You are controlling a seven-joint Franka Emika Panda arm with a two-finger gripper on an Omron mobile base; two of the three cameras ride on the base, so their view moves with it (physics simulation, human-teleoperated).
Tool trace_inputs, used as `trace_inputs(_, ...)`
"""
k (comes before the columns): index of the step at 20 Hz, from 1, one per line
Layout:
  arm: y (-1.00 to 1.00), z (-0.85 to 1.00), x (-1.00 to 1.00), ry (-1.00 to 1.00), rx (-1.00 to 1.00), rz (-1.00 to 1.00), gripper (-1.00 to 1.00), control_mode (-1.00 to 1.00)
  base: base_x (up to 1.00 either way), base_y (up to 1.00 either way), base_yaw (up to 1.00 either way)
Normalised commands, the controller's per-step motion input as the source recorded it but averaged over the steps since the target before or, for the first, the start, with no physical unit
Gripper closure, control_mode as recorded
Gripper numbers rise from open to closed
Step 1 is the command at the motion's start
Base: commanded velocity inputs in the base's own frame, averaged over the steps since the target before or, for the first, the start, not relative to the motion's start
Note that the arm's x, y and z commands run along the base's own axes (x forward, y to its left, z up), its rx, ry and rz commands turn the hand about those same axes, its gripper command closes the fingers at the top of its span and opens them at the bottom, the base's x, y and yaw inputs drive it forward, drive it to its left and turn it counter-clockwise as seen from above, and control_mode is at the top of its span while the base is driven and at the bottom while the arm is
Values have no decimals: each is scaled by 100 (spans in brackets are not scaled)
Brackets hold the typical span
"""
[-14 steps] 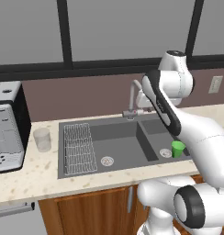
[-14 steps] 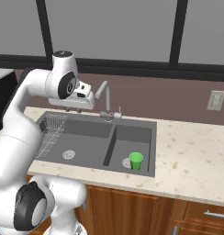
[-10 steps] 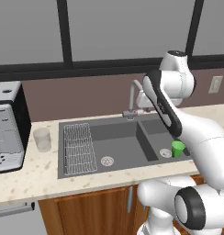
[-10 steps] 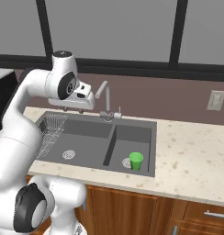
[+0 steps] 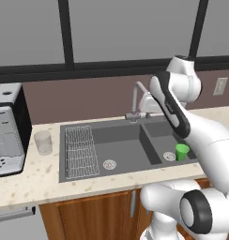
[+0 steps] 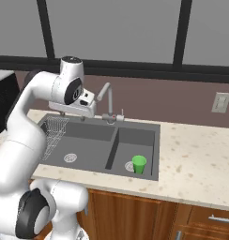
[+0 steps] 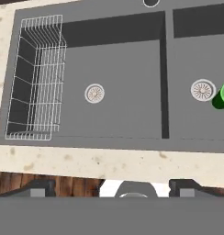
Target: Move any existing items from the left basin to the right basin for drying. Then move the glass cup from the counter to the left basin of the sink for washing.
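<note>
On the counter (image 5: 27,180), the glass cup (image 5: 43,142) stands well left of seemingly open, empty jaws.

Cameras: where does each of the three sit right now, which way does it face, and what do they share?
Left base view: behind the arm on its left, facing forward and down at the dark grey two-basin sink; the white arm rises at lower right; the clear glass tumbler stands on the beige speckled counter.
Right base view: behind on the right, same sink; the arm rises at lower left.
Hand view: above the sink, looking down into the wider basin with the wire rack; the dark fingertips show at the bottom.
Shared: all three show the small green cup in the narrower basin.
</note>
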Motion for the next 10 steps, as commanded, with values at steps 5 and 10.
trace_inputs(5,100,-3,1,26,2,0,-100,-100,0,0,0)
trace_inputs(10,100,0,5,26,0,-5,-100,-100,0,0,0)
